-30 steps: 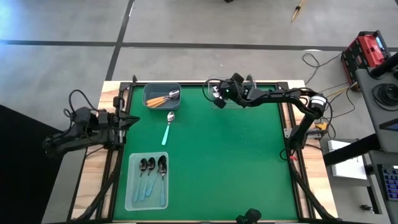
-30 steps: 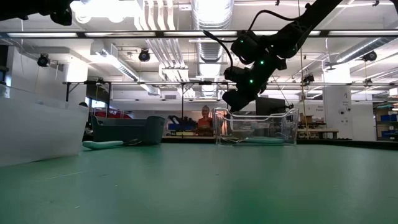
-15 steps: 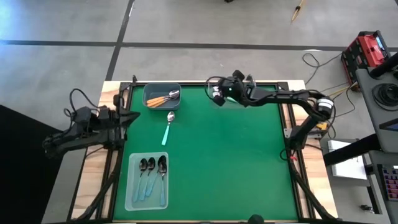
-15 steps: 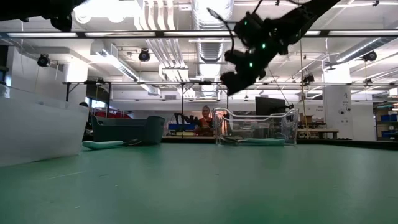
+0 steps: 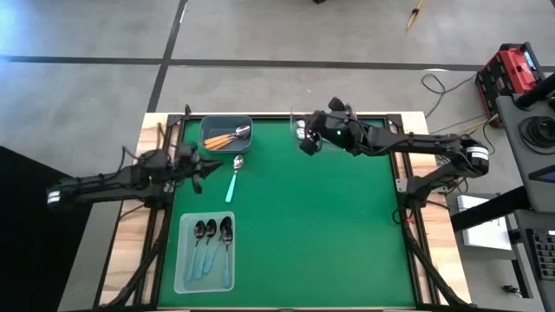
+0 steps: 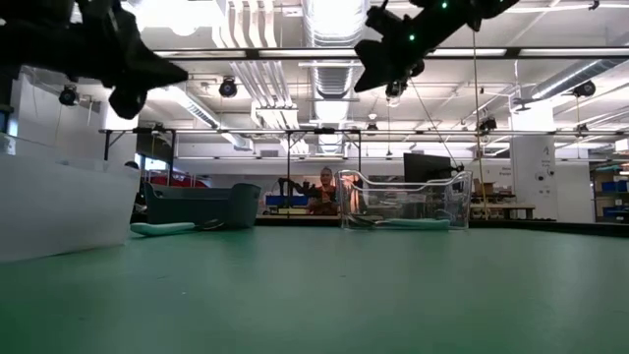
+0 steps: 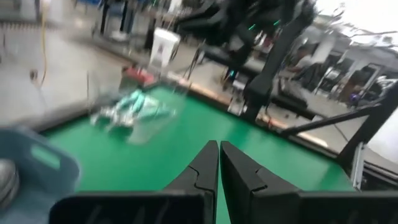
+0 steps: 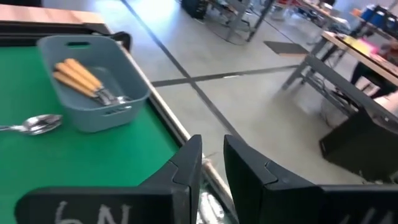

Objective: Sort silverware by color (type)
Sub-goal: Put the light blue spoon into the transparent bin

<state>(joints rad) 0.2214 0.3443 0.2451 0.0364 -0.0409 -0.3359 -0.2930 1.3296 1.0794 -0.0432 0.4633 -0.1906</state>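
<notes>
Green bench (image 5: 312,225) on a wooden frame, grey concrete floor (image 5: 260,35) with dark lines around it. Low view looks across the mat into a workshop: ceiling ducts, lights, racks, a person (image 6: 322,189) far behind.

Three bins. White tray (image 5: 205,251) at the near left holds four dark spoons (image 5: 211,232) with light-blue handles. Grey bin (image 5: 226,133) at the far left holds orange spoons (image 5: 227,136); the right wrist view shows the handles lying together, count unclear. Clear bin (image 6: 403,201) at far centre holds teal spoons (image 6: 413,223), mostly hidden under the right arm from above, blurred in the left wrist view.

One teal spoon (image 5: 233,179) lies loose on the mat just in front of the grey bin, bowl towards the bin. In the low view only its handle reads clearly.

Left hand (image 5: 204,171) is out over the mat's left edge, just left of the loose spoon, not touching it. Fingers closed together, nothing between them per the left wrist view. High up in the low view.

Right hand (image 5: 305,141) hangs above the clear bin, well clear of its rim, well apart from the loose spoon. Fingers (image 8: 186,163) stand slightly apart with a narrow gap, holding nothing.
</notes>
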